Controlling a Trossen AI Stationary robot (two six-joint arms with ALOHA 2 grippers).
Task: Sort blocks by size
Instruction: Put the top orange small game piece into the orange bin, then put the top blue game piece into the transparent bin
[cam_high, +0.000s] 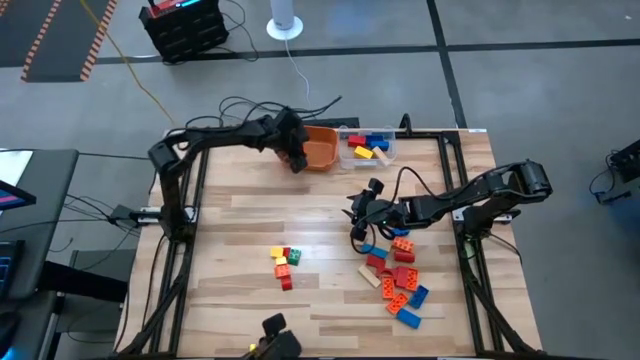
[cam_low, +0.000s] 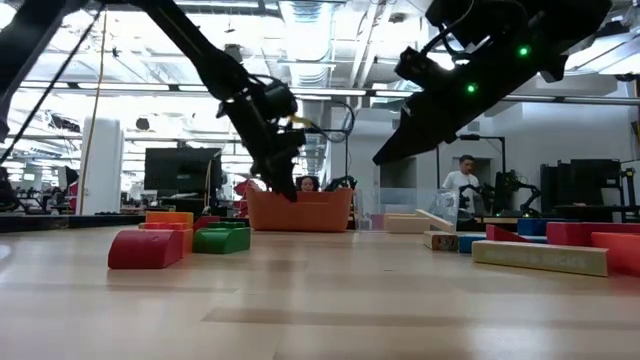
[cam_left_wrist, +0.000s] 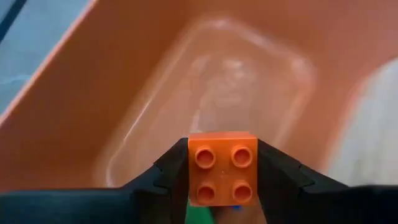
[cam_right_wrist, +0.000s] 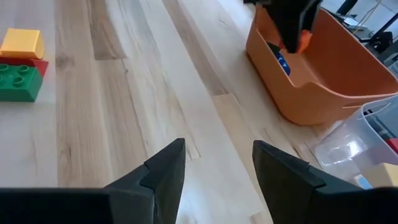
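The left gripper (cam_left_wrist: 222, 186) is clamped on a small square orange four-stud plastic brick (cam_left_wrist: 222, 167), held over the open mouth of the orange plastic bowl (cam_high: 322, 152) at about twelve o'clock on the wooden table (cam_high: 250, 220). Green and blue bricks already lie in the bowl below it.

The main risk is a release off-centre: in the high view the fingers sit near the bowl's nine o'clock rim, so the brick could clip the wall and bounce out onto the table. Something green and blue shows beneath the brick between the fingers; that is the bricks already in the bowl, not a second piece stuck on.

The right gripper (cam_right_wrist: 217, 171) hangs with its fingers apart and nothing between them, at about three o'clock, over bare table, behind and left of the pile of larger red, orange and blue bricks (cam_high: 400, 280). A descent from there would meet bare table. The small cluster of red, yellow and green bricks (cam_high: 284, 262) lies near the table's centre, a little to the left; the clear plastic container (cam_high: 368, 146) beside the bowl already holds several bricks.
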